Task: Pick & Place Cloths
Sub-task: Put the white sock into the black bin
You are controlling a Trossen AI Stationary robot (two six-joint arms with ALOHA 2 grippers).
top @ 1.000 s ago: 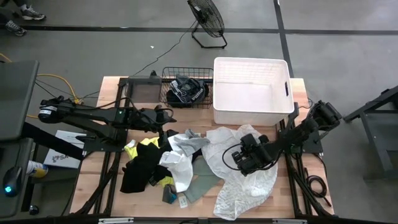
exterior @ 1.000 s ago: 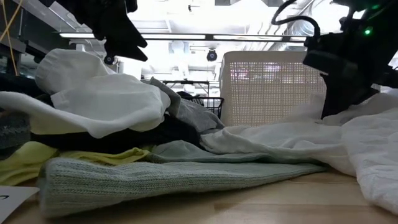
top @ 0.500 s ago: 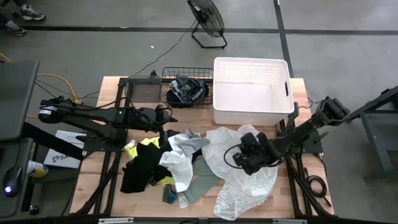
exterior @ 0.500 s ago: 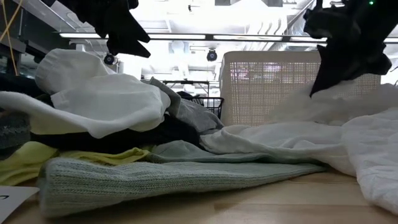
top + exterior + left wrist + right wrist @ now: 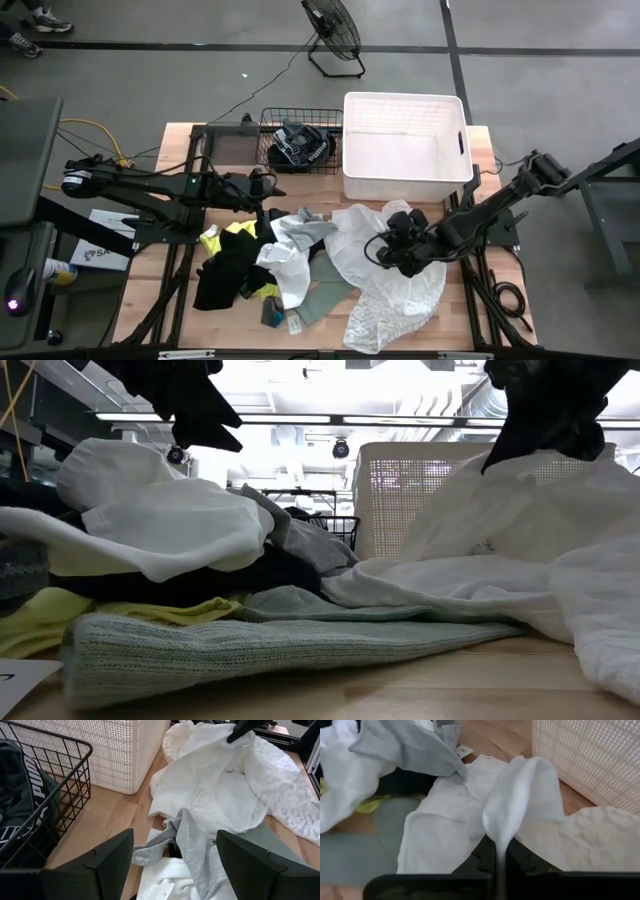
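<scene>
right pincer clamped on white cloth, lifted to clear pile | left pincer agape, empty, waits above pile | table beneath: likely drop spot

Both arms are dark, almost black, and made of slim straight tubes with thicker round joints between them. The left arm has a small green light near its middle and a pale round cap at its left end. The right arm ends in a bulky black wrist block. The fingers are flat, matte black wedges.
</scene>
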